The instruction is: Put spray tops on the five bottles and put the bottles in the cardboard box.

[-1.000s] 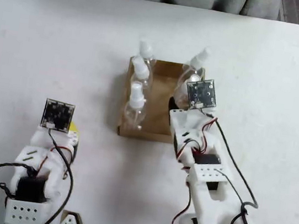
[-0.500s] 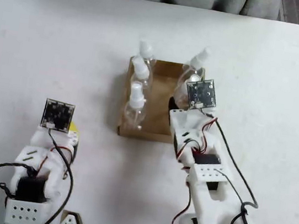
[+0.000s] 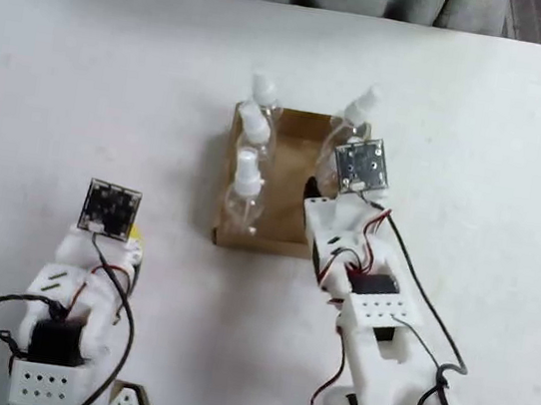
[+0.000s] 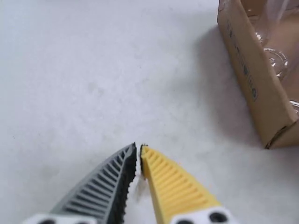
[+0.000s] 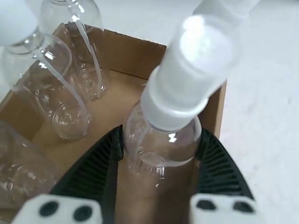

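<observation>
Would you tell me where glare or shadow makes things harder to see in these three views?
Right wrist view: a bright glare spot whitens the spray top of the bottle in the right gripper. Left wrist view: the cardboard box throws a soft shadow on the table. High view: even light; the far white tops barely stand out from the white table.

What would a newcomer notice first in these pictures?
The right end effector grips a clear bottle with a white spray top at the right side of the cardboard box. Three more capped bottles stand in a row along its left wall. The left end effector sits shut over the table beside the box.
</observation>
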